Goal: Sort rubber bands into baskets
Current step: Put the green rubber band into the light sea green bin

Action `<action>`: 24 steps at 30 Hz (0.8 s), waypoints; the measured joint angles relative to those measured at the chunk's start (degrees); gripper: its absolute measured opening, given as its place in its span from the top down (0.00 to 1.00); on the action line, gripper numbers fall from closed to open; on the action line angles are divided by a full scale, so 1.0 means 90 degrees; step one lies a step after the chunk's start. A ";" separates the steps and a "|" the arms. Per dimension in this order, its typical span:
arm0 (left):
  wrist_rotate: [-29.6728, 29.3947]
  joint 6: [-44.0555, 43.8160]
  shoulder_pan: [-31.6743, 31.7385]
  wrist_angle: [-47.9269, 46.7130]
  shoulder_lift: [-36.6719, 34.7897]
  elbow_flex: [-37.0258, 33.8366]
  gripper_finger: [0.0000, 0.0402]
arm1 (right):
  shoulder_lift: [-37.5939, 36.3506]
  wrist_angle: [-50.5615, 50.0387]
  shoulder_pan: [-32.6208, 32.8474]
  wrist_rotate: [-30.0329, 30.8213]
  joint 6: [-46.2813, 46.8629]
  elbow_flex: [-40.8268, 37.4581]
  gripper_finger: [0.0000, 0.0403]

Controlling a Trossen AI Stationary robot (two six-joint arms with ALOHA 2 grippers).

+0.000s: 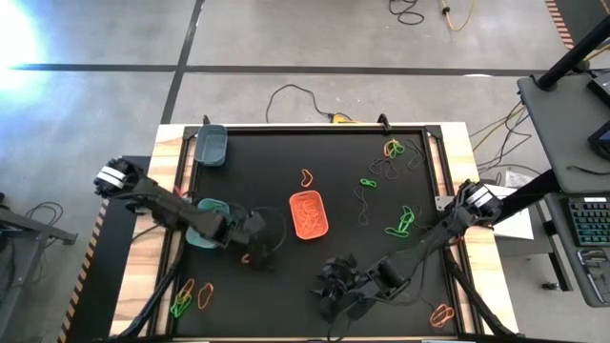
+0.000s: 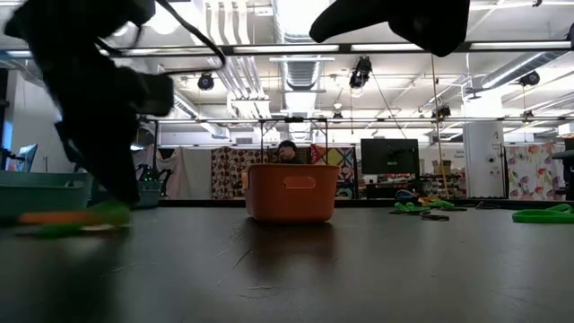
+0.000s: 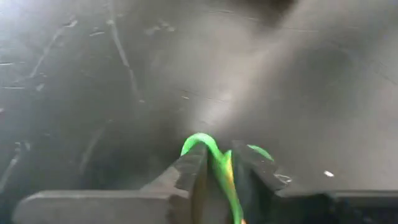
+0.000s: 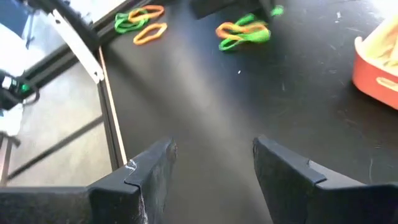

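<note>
1. Left pincer [image 3: 216, 168] is down low on the black surface [image 1: 286, 152], just past the light teal basket [image 1: 202, 235], and it's clamped on a green rubber band [image 3: 211, 152], with a bit of orange showing in there too.
2. Right pincer [image 4: 214, 165] sits near the front edge, fingers spread apart, nothing between them.
3. Orange basket [image 1: 309, 214] is in the middle and already has orange bands inside.
4. Dark grey-teal basket [image 1: 212, 145] is up at the far left corner.
5. Loose bands all over: an orange one [image 1: 306, 177] near the middle, green ones [image 1: 402, 222] on the right, and a mixed bunch [image 1: 191, 295] at the front left.
</note>
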 joint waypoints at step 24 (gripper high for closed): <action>0.0659 -0.1616 0.0667 -0.1562 0.0055 0.0457 0.53 | -0.0070 -0.0081 -0.0070 -0.0913 -0.1732 0.0017 0.49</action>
